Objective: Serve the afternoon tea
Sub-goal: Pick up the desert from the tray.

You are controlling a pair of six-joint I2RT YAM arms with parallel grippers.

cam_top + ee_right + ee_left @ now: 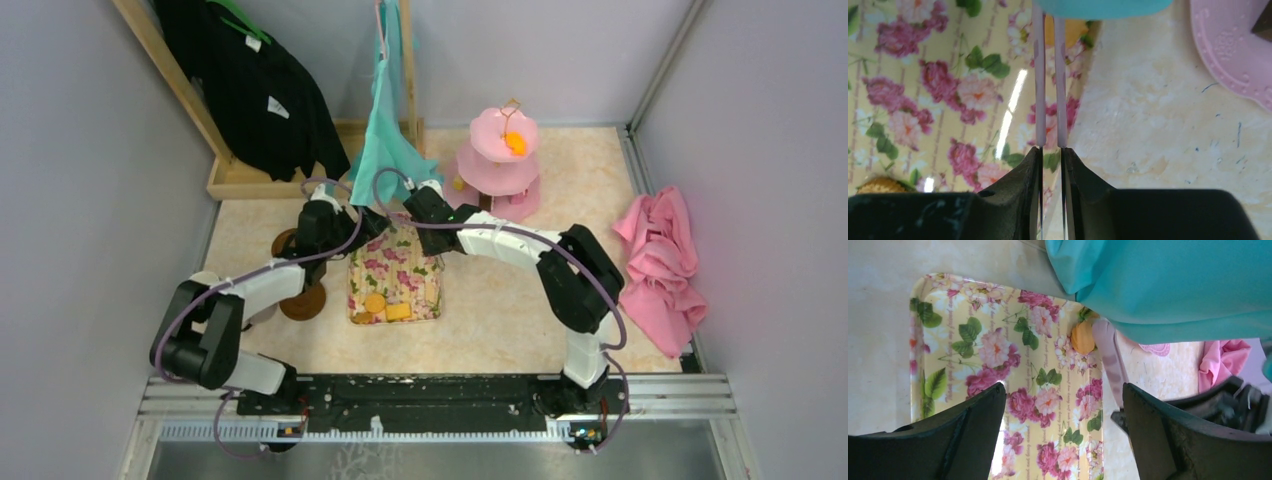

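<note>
Right jaws clamp pink tongs [1039,85]; orange snack [1073,32] lies by their tips.

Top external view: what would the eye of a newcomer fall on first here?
The pink three-tier stand at the far side of the table, with an orange snack on its top tier. Then the floral tray in the middle, with the right gripper at its far end, shut on thin pink tongs.

Bright, even overhead light; a white glare streak crosses the floral tray [948,130], the right tool [1064,390] soft-focused at six o'clock.
</note>
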